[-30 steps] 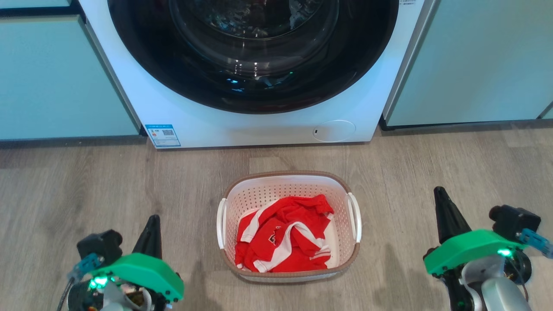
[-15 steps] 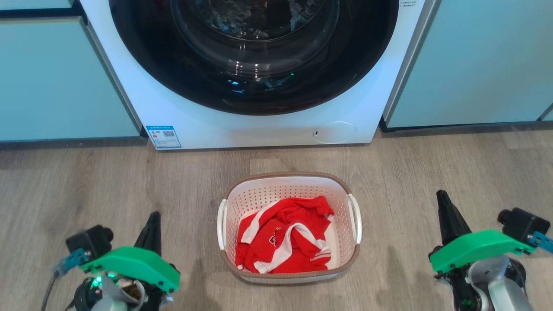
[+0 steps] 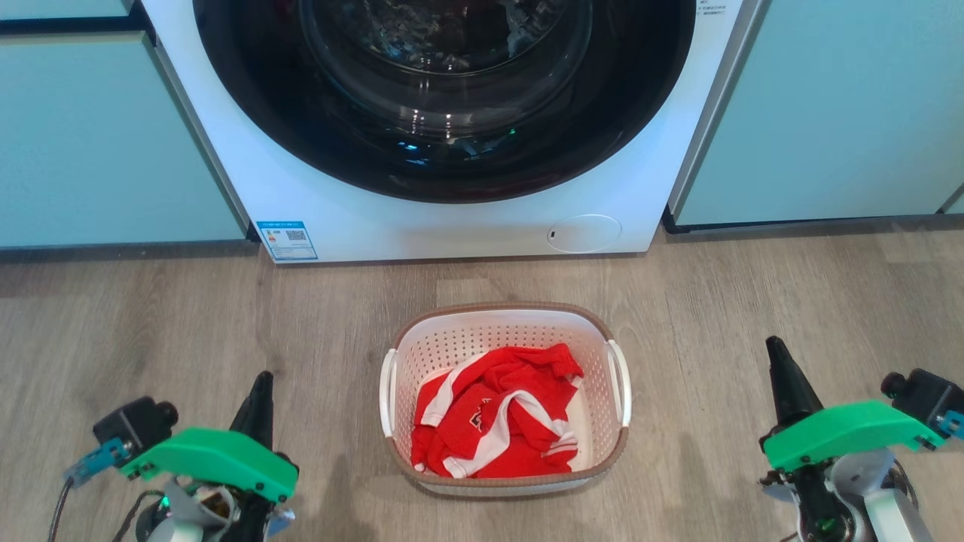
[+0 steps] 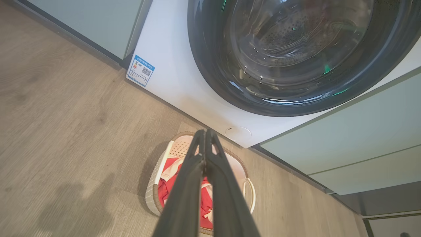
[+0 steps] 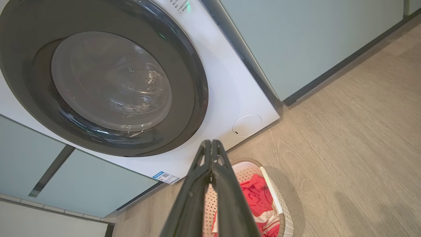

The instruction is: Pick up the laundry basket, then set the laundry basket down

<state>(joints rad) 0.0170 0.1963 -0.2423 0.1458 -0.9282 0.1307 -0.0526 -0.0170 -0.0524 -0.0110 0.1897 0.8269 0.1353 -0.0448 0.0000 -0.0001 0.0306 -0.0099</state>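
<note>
Widely flanking laundry basket (image 3: pixel 503 308): left gripper (image 3: pixel 260 385), right gripper (image 3: pixel 776 352).

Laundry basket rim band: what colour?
Brown rim band on the white laundry basket; clearest in head view.

Laundry basket (image 3: pixel 503 308) sitting on the floor (image 3: pixel 151 324) before the washing machine (image 3: pixel 452 229), garment (image 3: pixel 497 414) lying in it, cabinets (image 3: pixel 90 135) flanking the machine.

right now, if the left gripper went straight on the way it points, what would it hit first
Probably the washer, its white front low under the door: the shut left gripper aims there. The basket sits off to its side. Depth is unclear; the floor could come first.
</note>
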